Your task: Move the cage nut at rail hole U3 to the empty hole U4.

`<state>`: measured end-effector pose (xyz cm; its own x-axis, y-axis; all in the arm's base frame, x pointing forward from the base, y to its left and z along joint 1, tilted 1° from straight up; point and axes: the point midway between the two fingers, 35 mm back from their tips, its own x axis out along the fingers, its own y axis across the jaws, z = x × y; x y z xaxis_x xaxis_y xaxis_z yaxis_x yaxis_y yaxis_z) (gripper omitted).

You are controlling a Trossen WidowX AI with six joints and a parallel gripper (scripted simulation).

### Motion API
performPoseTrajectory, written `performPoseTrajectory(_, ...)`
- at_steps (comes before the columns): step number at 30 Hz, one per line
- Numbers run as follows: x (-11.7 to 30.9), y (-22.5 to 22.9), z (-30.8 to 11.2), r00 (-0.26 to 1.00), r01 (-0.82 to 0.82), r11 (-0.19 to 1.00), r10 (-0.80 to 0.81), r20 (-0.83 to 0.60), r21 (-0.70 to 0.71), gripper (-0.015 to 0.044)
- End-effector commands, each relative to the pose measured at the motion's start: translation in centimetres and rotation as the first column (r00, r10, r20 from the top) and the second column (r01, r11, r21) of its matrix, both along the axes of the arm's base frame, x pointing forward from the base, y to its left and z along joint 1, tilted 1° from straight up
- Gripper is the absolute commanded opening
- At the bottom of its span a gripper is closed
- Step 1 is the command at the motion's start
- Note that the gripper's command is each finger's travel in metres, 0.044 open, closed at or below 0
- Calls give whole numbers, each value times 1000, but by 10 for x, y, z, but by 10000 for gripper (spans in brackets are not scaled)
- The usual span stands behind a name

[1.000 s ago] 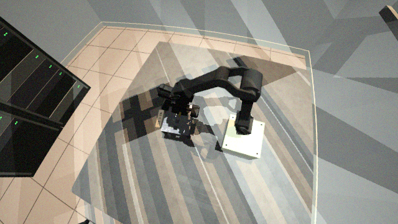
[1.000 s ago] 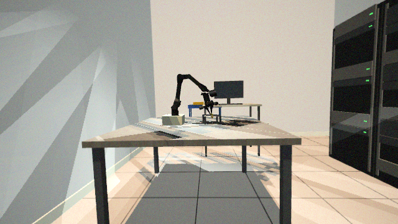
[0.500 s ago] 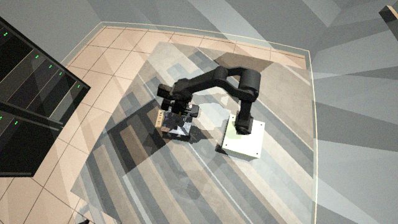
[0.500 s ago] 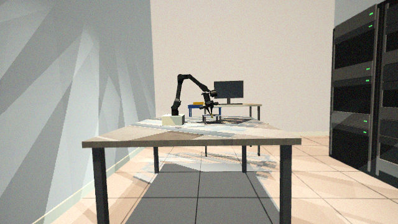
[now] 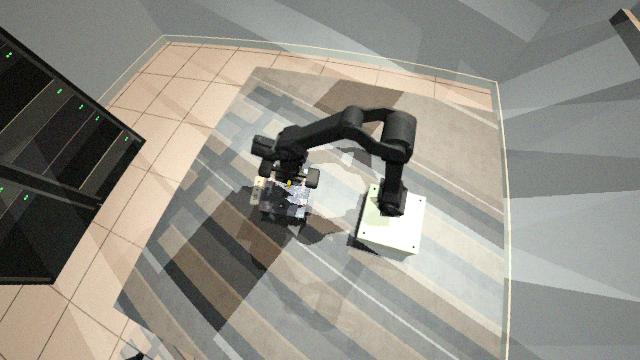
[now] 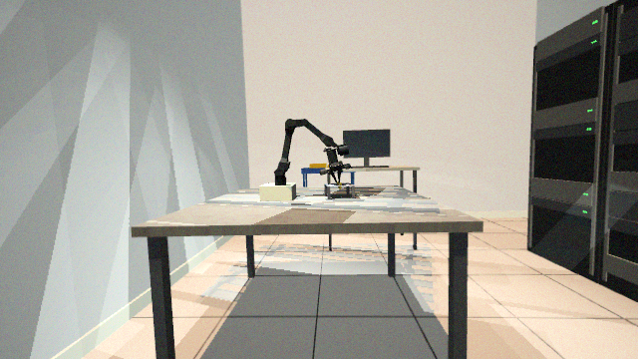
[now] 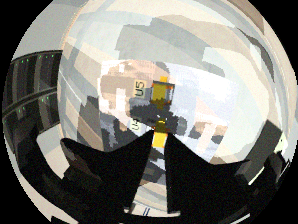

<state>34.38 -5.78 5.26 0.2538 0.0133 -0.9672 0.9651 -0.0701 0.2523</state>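
The claw [image 5: 289, 181] [image 6: 339, 181] [image 7: 158, 135] is pinching a yellow cage nut [image 5: 288, 184] [image 6: 340, 185] [image 7: 160, 140], its fingertips nearly together. In the wrist view that nut is near the U4 label [image 7: 135, 124], over the rail plate [image 5: 301, 192] [image 7: 222, 100]; whether it sits in a hole, is square or has its wings open, I cannot tell. The other nut [image 7: 161, 93] stands beside the U5 label [image 7: 139, 92], apart from the fingertips. Patchy light and dark shadows make the holes hard to read.

The arm [image 5: 320, 131] [image 6: 287, 147] bends over from a pale base box [image 5: 410, 230] [image 6: 277, 192] on the surface [image 5: 325, 300] [image 6: 309, 229] [image 7: 100, 30]. Behind, in the exterior view, stands a monitor [image 6: 366, 143], with a blue stand [image 6: 311, 171] bearing a yellow item [image 6: 318, 166] to its left in the picture.
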Motion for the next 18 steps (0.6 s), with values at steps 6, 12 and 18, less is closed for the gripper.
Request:
performPoseTrajectory(6,2,-1,1,1000,1,1000,-1,-13,-5,36)
performPoseTrajectory(12,3,-1,1,1000,1,1000,-1,-25,-4,36)
performPoseTrajectory(18,3,-1,1,1000,1,1000,-1,-31,-4,36)
